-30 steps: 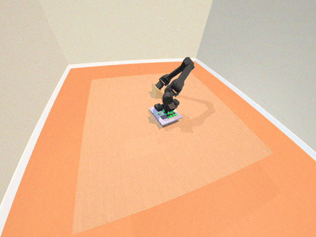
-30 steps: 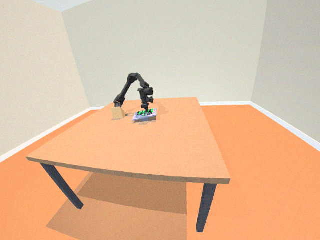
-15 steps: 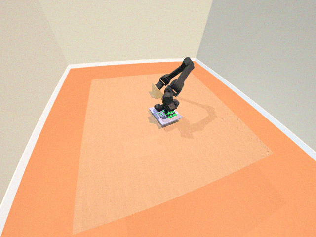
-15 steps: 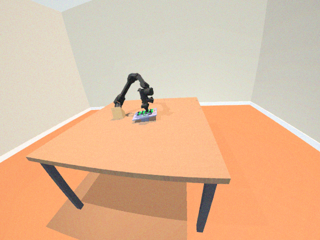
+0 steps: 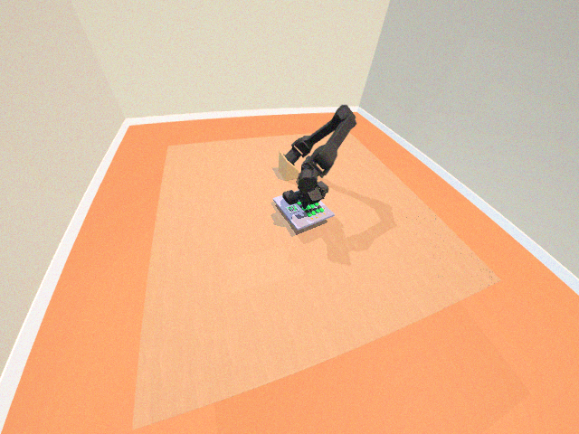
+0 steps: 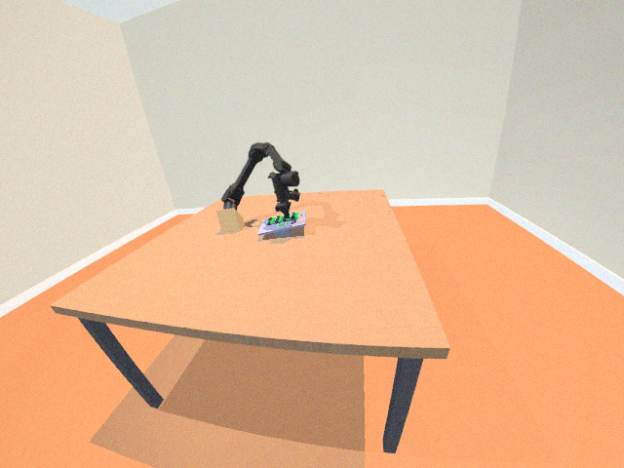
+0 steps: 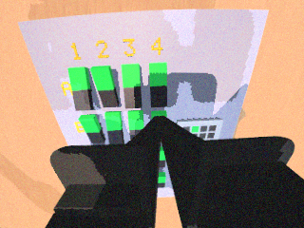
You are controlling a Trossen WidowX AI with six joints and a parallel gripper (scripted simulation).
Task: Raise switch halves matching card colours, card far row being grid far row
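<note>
The pale panel [image 5: 298,225] [image 6: 266,229] [image 7: 233,33] bears green and dark grey switches. In the wrist view row A shows switches A1 [image 7: 80,87], A2 [image 7: 104,86], A3 [image 7: 131,85] and A4 [image 7: 158,86]. B1 [image 7: 91,128], B2 [image 7: 114,127] and B3 [image 7: 136,124] show partly. Raised halves are hard to tell. The card [image 5: 292,208] [image 7: 203,128] is partly hidden; its far row shows green, dark, dark. My gripper [image 5: 305,205] [image 6: 287,215] [image 7: 159,121] is shut and empty, low over the column 4 switch of row B, covering most of it. Contact cannot be told. The fingers hide most lower rows.
The panel stands on the wooden table [image 5: 233,303] [image 6: 252,282]. A tan block [image 5: 286,169] [image 6: 229,220] stands beside the arm's base. The arm's shadow falls across the panel and the table.
</note>
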